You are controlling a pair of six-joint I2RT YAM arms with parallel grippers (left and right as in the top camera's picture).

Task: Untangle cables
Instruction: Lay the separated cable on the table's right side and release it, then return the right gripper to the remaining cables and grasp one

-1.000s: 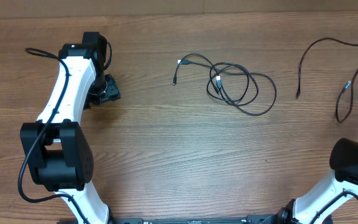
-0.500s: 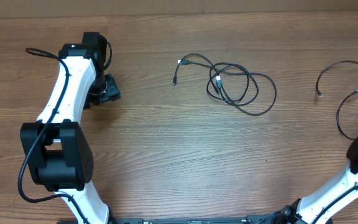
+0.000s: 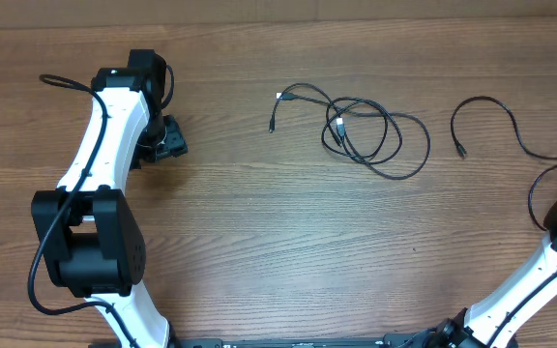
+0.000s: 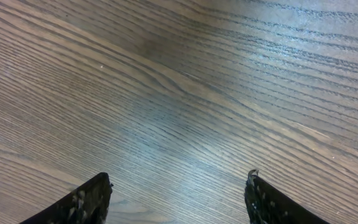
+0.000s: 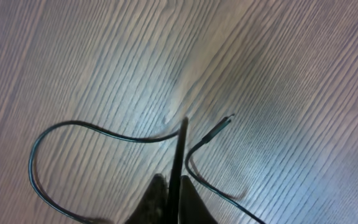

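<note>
Left gripper (image 4: 176, 190) hangs wide open, unmoved, over the brown wooden table (image 3: 259, 242); the tangled bundle of thin black cables (image 3: 370, 135) lies unchanged mid-table. At right, a separate thin black cable (image 3: 482, 99), being let go by the right gripper (image 5: 174, 194), has swung its plug end leftward, well apart from the bundle: one cord freed.

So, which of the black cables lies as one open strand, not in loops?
The right cable, far right in the overhead view: it forms one open curve. The tangled cables in the middle lie looped together.
</note>
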